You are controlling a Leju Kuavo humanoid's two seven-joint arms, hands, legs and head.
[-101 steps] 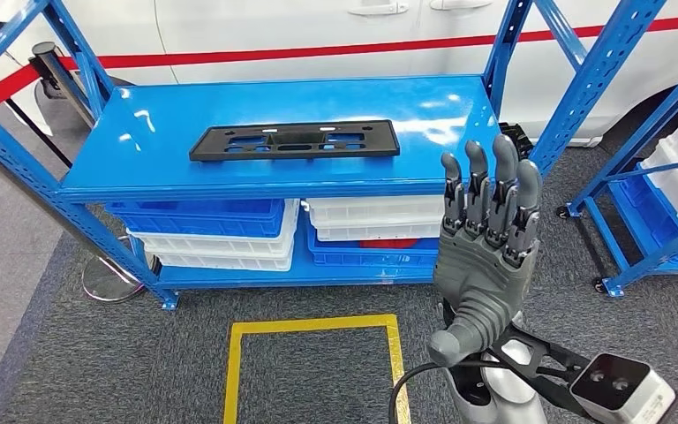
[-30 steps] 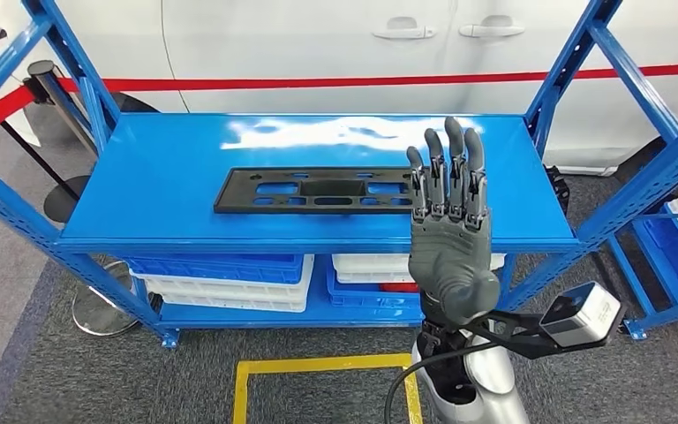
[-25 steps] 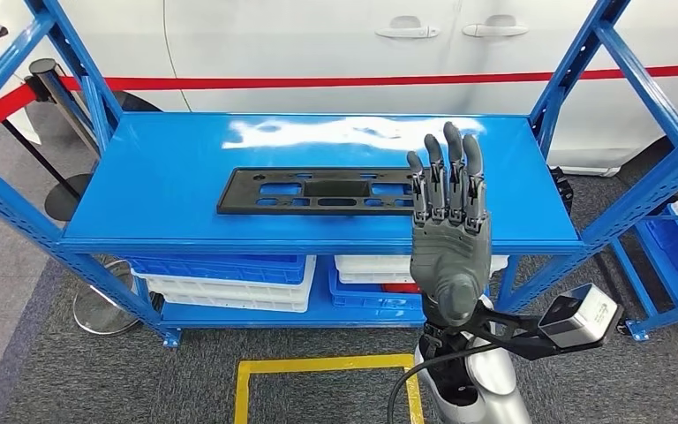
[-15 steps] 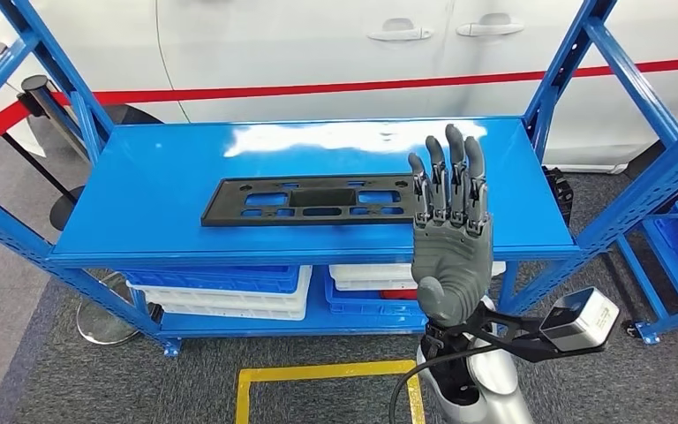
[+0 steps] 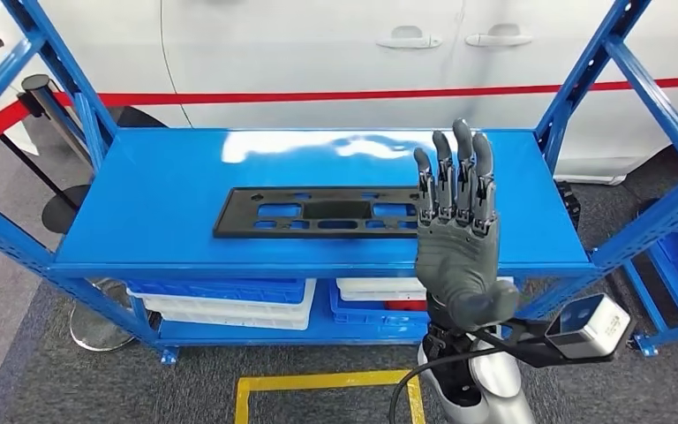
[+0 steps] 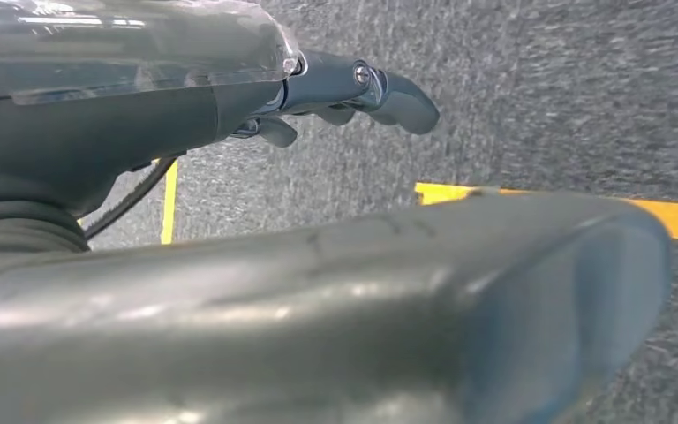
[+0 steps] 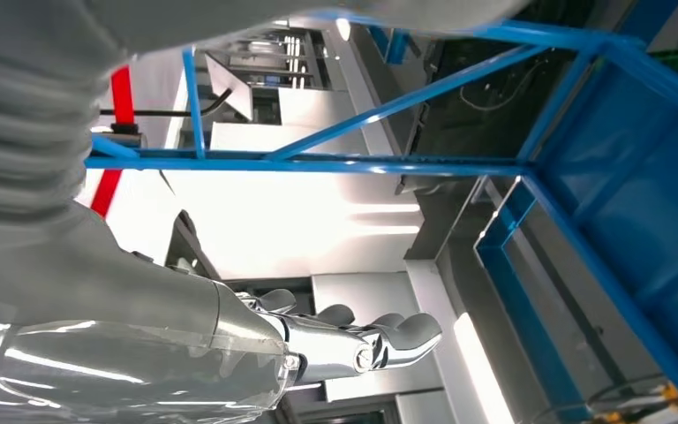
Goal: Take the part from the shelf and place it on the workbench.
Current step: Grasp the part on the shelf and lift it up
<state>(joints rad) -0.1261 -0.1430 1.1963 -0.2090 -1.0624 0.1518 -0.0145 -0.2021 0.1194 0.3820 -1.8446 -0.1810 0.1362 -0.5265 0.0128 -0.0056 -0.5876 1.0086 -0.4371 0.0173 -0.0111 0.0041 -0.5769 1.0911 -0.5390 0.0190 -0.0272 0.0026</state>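
A long, flat black part [image 5: 313,212] with cut-outs lies on the top board of the blue shelf [image 5: 159,190]. My right hand [image 5: 455,234] is raised in front of the shelf, palm towards the head camera, fingers straight and apart, holding nothing. It hides the part's right end from the head view. In the right wrist view the right hand [image 7: 344,340] holds nothing, with the shelf's blue frame beyond it. My left hand [image 6: 340,88] hangs over the grey floor, fingers loosely extended, with nothing in it.
Blue and white bins [image 5: 221,299] sit on the lower shelf board. A white car [image 5: 318,44] stands behind a red barrier tape. A stanchion base [image 5: 93,325] is at the left, slanted blue uprights [image 5: 636,79] at the right, yellow floor tape [image 5: 318,382] below.
The camera has shifted and come closer to the shelf, so the whole scene slid. My right hand stays raised and open before the part's right end. The part has not moved on the shelf.
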